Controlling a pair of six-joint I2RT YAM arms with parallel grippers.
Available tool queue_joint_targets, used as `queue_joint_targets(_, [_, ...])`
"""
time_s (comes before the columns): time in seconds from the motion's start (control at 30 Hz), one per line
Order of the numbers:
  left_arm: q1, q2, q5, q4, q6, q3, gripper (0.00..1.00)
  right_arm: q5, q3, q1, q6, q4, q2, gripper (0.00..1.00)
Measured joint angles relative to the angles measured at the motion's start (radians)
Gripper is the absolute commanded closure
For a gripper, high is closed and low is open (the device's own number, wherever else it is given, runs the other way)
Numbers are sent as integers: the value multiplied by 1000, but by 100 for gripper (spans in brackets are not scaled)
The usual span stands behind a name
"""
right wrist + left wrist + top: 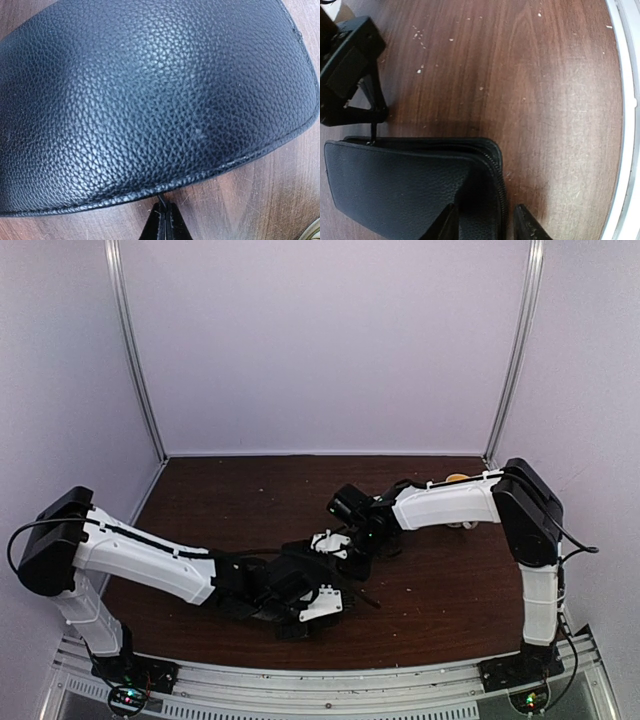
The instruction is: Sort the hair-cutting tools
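Top external: left arm stretched low from lower left to frame centre, left gripper (305, 610) pointing down. Right arm bends in from the right, right gripper (335, 548) down at centre. The left arm's thin black cable just right of the left gripper; scissors not made out.
Left wrist: jaws part open around the zipped edge of one black case (395, 185).
Right wrist: fingers clenched on one thin black tab (161, 201) at the case rim.

Surface (240, 502): dark brown wood grain, walled in pale at back and sides.
Case (395, 185): black grained leather, laid flat on the surface, zipped round its edge.
Zip pull (372, 134): raised at one corner.
Specks (418, 35): white, scattered.
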Motion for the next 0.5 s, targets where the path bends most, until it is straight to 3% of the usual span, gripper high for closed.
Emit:
queue_joint_targets(0.3, [-15,77,-72,-19,-13,68,80,-5,0,0,0,3,2,100])
queue_joint_targets(0.5, [-25,94,-130,-18,-39,84,87,-68,-44,0,-1,17,-22,100])
